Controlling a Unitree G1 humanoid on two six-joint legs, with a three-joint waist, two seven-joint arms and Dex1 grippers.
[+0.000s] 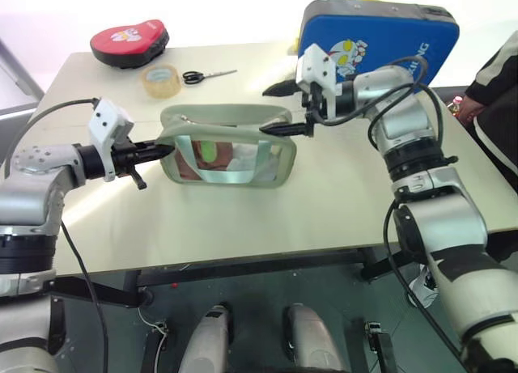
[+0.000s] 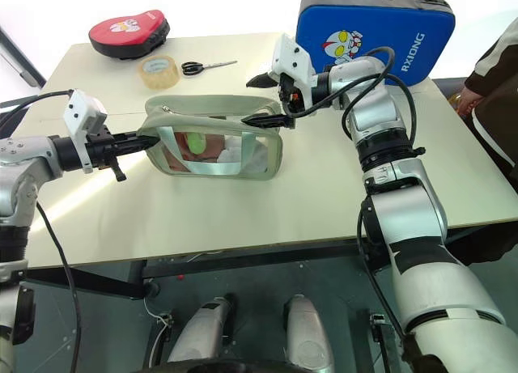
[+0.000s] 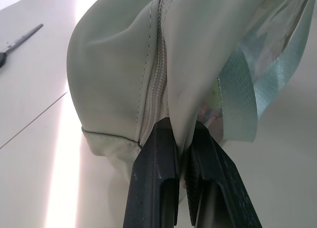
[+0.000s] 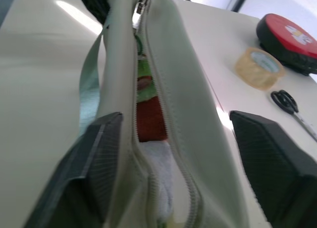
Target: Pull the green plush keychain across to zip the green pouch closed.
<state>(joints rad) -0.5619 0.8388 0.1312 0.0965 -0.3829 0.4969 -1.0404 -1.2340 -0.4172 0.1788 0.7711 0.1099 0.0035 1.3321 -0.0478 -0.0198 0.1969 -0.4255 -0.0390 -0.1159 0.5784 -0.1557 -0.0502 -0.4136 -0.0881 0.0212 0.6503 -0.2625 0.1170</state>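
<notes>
- The left claw (image 1: 159,150), at the left of the frame, is clamped shut on the near end of the green pouch (image 1: 228,156).
- The pouch sits mid-frame on the surface (image 1: 243,219), zipper still open, with the green plush keychain (image 1: 208,152) showing through its clear window.
- The right claw (image 1: 277,108) has its fingers spread apart, straddling the pouch's other end.
- Farther back lie a tape roll (image 1: 161,81), scissors (image 1: 202,76), a red pad (image 1: 129,41) and a blue pad (image 1: 380,38) at upper right.

Your worktop (image 1: 243,219) carries the pouch (image 1: 228,154) mid-table, with tape (image 1: 161,81), scissors (image 1: 206,75) and a red pad (image 1: 129,41) near the far-left corner, and a blue pad (image 1: 380,41) at the far-right.
</notes>
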